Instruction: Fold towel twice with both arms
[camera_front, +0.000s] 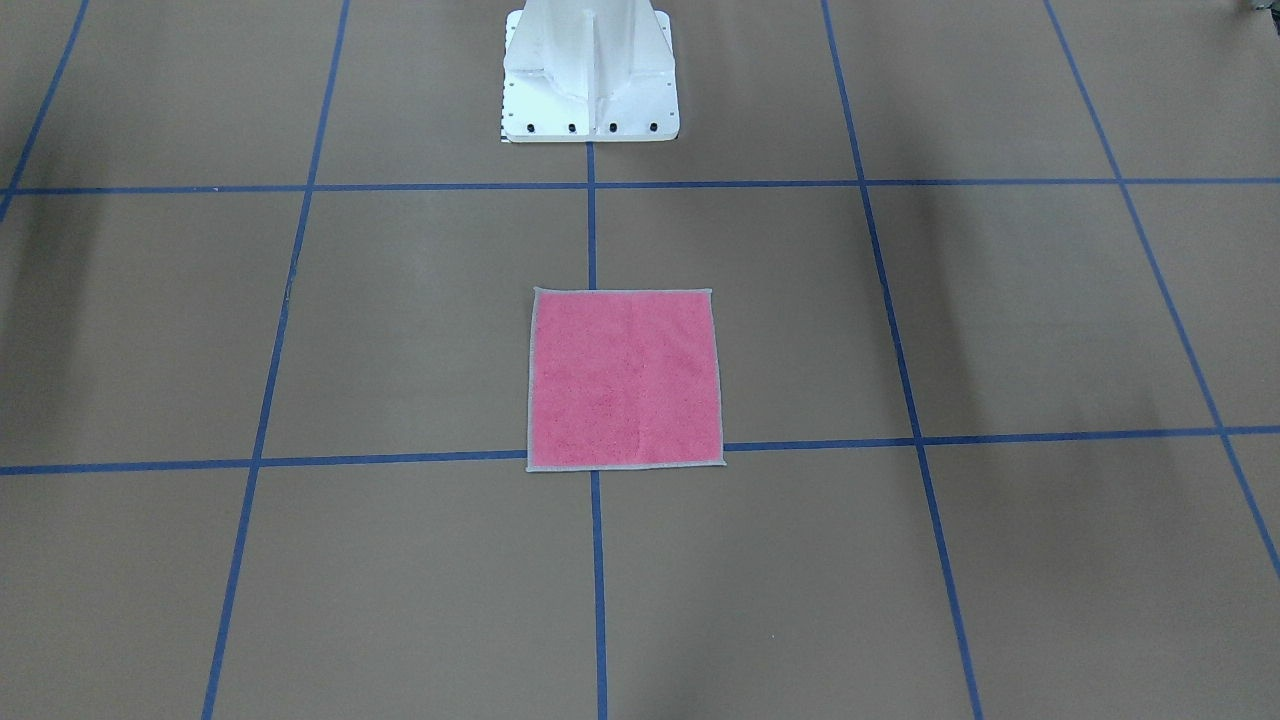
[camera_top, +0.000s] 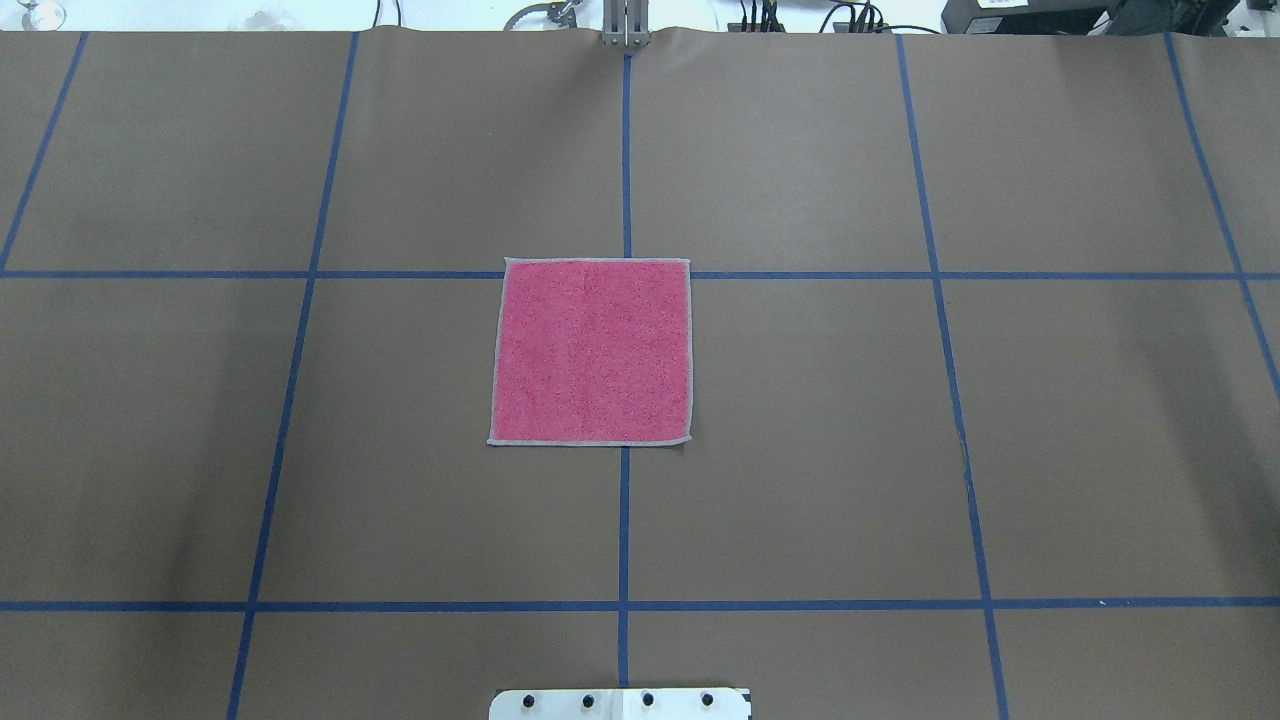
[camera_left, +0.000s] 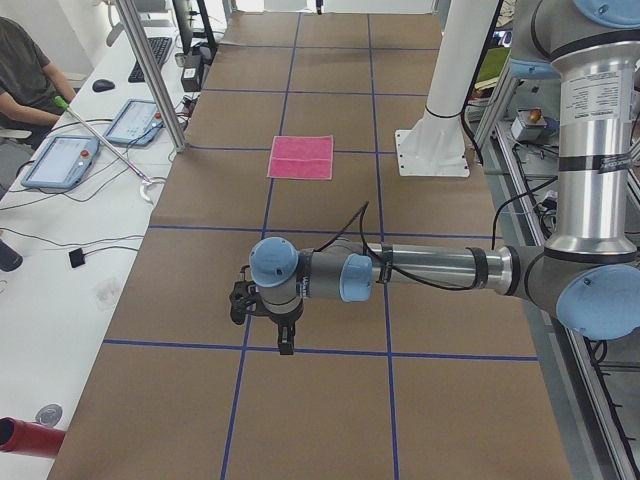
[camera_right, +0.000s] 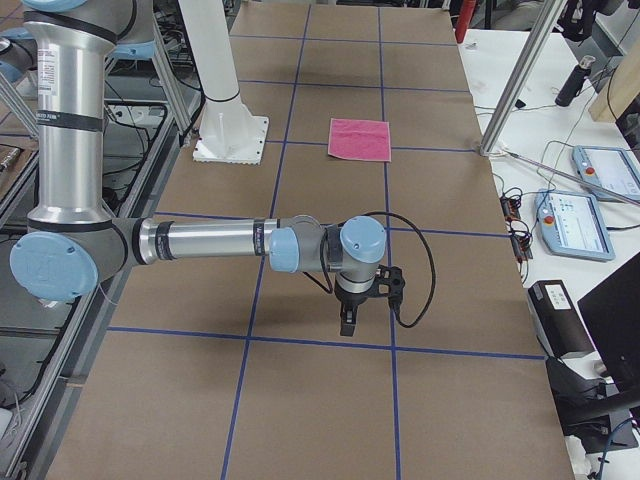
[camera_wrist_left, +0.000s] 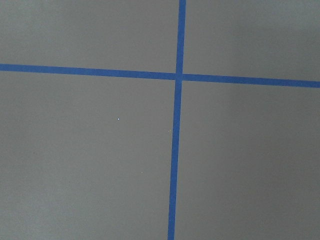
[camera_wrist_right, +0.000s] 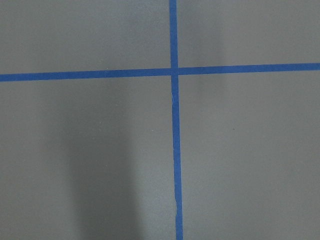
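The towel (camera_front: 625, 378) lies flat and unfolded, pink face up, with its pale grey hem all round, at the table's middle (camera_top: 591, 352). It also shows far off in the exterior left view (camera_left: 301, 157) and the exterior right view (camera_right: 360, 139). My left gripper (camera_left: 285, 340) hangs over the table's left end, far from the towel. My right gripper (camera_right: 347, 322) hangs over the right end, also far from it. Each shows only in a side view, so I cannot tell if it is open or shut. Both wrist views show only brown table and blue tape.
The brown table (camera_top: 800, 480) is marked with a grid of blue tape lines (camera_top: 624, 520). The white pedestal base (camera_front: 590, 75) stands behind the towel on the robot's side. Tablets and an operator (camera_left: 25, 70) are at a side bench beyond the far edge.
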